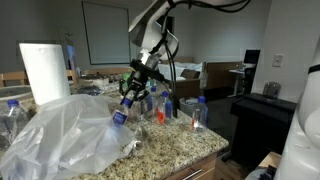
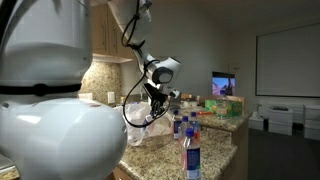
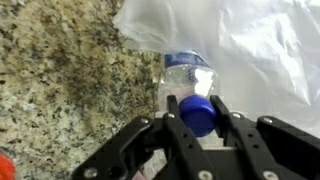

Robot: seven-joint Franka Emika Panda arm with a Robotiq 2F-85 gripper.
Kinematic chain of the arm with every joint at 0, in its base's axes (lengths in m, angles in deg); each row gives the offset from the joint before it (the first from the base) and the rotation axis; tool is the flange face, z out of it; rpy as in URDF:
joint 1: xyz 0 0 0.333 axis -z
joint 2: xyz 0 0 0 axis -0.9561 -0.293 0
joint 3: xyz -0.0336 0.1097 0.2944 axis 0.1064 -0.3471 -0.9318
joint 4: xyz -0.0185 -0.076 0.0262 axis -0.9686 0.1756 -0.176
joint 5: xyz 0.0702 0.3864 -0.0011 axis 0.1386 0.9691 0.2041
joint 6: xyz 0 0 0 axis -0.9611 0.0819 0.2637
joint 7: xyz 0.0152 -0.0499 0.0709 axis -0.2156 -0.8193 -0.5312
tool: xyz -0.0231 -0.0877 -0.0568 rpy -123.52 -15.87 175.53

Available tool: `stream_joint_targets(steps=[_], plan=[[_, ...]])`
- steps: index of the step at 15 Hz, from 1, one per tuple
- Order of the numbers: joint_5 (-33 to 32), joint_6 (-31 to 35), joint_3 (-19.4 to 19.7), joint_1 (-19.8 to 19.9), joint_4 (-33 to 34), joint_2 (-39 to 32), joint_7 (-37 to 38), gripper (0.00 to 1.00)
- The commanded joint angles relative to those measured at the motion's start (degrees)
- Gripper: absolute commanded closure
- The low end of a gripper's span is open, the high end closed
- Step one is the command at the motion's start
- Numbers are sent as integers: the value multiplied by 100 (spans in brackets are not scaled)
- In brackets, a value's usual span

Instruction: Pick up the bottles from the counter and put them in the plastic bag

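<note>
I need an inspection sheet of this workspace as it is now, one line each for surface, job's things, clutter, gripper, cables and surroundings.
surface: speckled granite counter, partly covered by the bag.
job's things: plastic bag lies crumpled on the counter; one bottle is held at the bag's edge; other bottles stand upright on the counter.
clutter: paper towel roll stands upright behind the bag.
gripper: gripper shut on the bottle at its blue cap.
cables: dark cable loops beside the arm.
surroundings: wall screen and lit monitor in the room behind.
</note>
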Motion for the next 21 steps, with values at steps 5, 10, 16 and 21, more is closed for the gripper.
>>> stream_joint_targets(steps=[5, 10, 16, 21], plan=[[1389, 249, -88, 0, 413, -89, -462, 90], [2729, 46, -316, -135, 499, -525, -881, 90], [3756, -51, -579, -391, 672, -1320, -1309, 90], [3856, -78, -564, -459, 792, -1564, -1385, 40]])
